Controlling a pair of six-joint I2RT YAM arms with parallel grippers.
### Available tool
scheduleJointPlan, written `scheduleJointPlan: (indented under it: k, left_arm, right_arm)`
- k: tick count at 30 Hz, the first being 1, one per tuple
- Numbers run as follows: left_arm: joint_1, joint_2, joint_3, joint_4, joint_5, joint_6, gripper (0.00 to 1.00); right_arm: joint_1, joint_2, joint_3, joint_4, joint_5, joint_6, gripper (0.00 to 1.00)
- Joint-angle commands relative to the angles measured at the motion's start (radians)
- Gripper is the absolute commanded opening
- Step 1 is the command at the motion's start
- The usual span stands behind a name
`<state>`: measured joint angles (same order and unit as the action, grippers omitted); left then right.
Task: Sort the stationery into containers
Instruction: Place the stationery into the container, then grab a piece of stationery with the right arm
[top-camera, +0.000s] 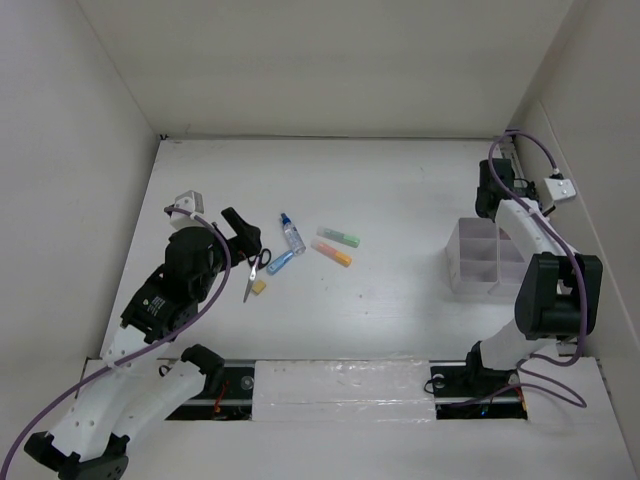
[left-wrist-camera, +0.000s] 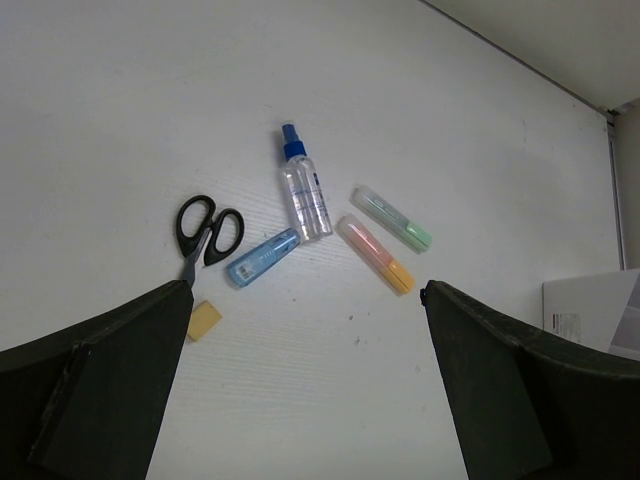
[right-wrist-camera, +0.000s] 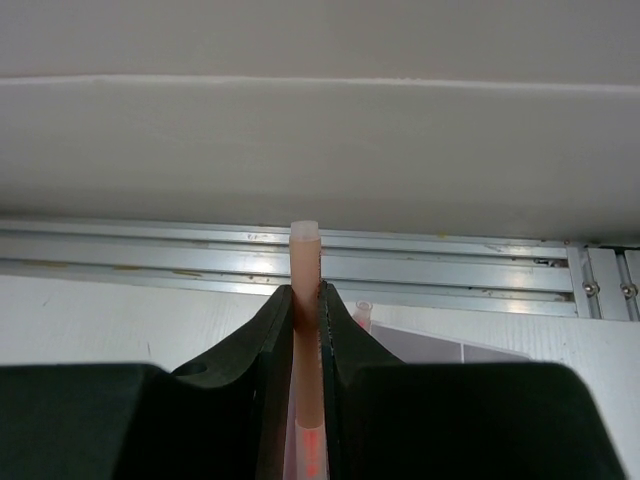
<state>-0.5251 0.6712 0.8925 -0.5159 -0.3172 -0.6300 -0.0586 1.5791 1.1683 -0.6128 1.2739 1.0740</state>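
Your left hand (left-wrist-camera: 305, 290) hangs spread wide above the loose stationery, which lies on the left half of the worktop, toward the left edge. From its wrist view you see the black-handled scissors (left-wrist-camera: 205, 232), but their blade tips are hidden behind the left finger. The yellow eraser (left-wrist-camera: 204, 320) sits just beside that finger. The blue-capped clear bottle (left-wrist-camera: 305, 190), blue marker (left-wrist-camera: 262, 258), orange marker (left-wrist-camera: 375, 254) and green marker (left-wrist-camera: 392, 218) lie close together, none of them held.

Your right hand (right-wrist-camera: 307, 295) is pinching a thin orange-red pen (right-wrist-camera: 304, 250) upright between its fingers. The pen's top stands clear above the fingertips, and its lower part runs down between the pads and is cut off at the bottom of the picture.

The organiser (top-camera: 470, 262) stands near the right edge of the worktop, partly covered by the right arm in the top view. That hand itself is hard to make out there. In the right wrist view only a corner of the bins shows, with the tip of a second pen (right-wrist-camera: 362, 305) in it; you cannot tell which compartment.
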Motion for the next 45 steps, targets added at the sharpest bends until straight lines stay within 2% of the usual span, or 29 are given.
scheduleJointPlan:
  k: [1,2,8,11,13,14,15,16,17,18,19,21,22,24,27,29,30,33,38,41,45]
  left_arm:
    - [0.004,-0.007,0.003,0.031,0.001,0.016,1.00]
    - [0.004,-0.007,0.003,0.031,0.001,0.016,1.00]
    - [0.004,-0.007,0.003,0.031,0.001,0.016,1.00]
    - [0.004,-0.016,0.003,0.031,0.001,0.016,1.00]
    - [0.004,-0.016,0.003,0.031,0.001,0.016,1.00]
    - [0.004,-0.016,0.003,0.031,0.001,0.016,1.00]
    - [0.004,-0.016,0.003,0.031,0.001,0.016,1.00]
    - [0.004,-0.016,0.003,0.031,0.001,0.016,1.00]
    - [0.004,-0.016,0.003,0.031,0.001,0.016,1.00]
    - [0.004,-0.016,0.003,0.031,0.001,0.016,1.00]
    - [0.004,-0.004,0.003,0.031,0.001,0.016,1.00]
    - [0.004,0.021,0.003,0.031,0.001,0.016,1.00]
    - [0.004,0.030,0.003,0.031,0.001,0.016,1.00]
    - [0.004,0.054,0.003,0.031,0.001,0.016,1.00]
    - [0.004,0.063,0.003,0.031,0.001,0.016,1.00]
    - [0.004,0.064,0.012,0.031,-0.011,0.016,1.00]
    - [0.004,0.064,0.013,0.031,-0.022,0.007,1.00]
    - [0.004,0.064,0.013,0.022,-0.031,0.007,1.00]
    - [0.004,0.054,0.013,0.022,-0.020,0.007,1.00]
    - [0.004,0.036,0.013,0.022,-0.020,0.007,1.00]
    - [0.004,0.027,0.013,0.022,-0.029,0.007,1.00]
  right_arm:
    - [0.011,-0.019,0.036,0.004,0.035,0.006,0.20]
    - [0.011,-0.019,0.036,0.004,0.035,0.006,0.27]
    - [0.020,-0.019,0.025,0.044,0.013,-0.031,0.30]
    - [0.029,-0.031,0.016,0.045,0.004,-0.043,0.38]
    - [0.043,-0.085,-0.002,0.094,-0.011,-0.113,0.45]
    - [0.072,-0.108,-0.030,0.181,-0.052,-0.164,0.48]
    - [0.088,-0.135,-0.050,0.255,-0.091,-0.239,0.53]
    - [0.107,-0.192,-0.071,0.328,-0.138,-0.388,0.63]
    - [0.150,-0.218,-0.088,0.434,-0.247,-0.449,0.71]
    - [0.167,-0.243,-0.100,0.470,-0.330,-0.512,0.85]
    - [0.183,-0.269,-0.101,0.482,-0.406,-0.566,0.92]
    - [0.248,-0.269,-0.053,0.473,-0.595,-0.629,0.92]
    - [0.282,-0.269,-0.035,0.458,-0.608,-0.649,0.94]
    - [0.394,-0.255,0.004,0.420,-0.660,-0.694,0.94]
    - [0.495,-0.194,0.065,0.368,-0.706,-0.744,0.93]
    - [0.577,-0.147,0.114,0.326,-0.871,-0.767,0.91]
    - [0.617,-0.092,0.126,0.326,-1.022,-0.796,0.91]
    - [0.675,0.028,0.151,0.352,-1.197,-0.812,0.88]
    - [0.807,0.177,0.163,0.433,-1.295,-0.799,0.88]
    - [0.827,0.283,0.229,0.423,-1.329,-0.825,0.83]
    - [0.850,0.348,0.301,0.360,-1.308,-0.847,0.81]
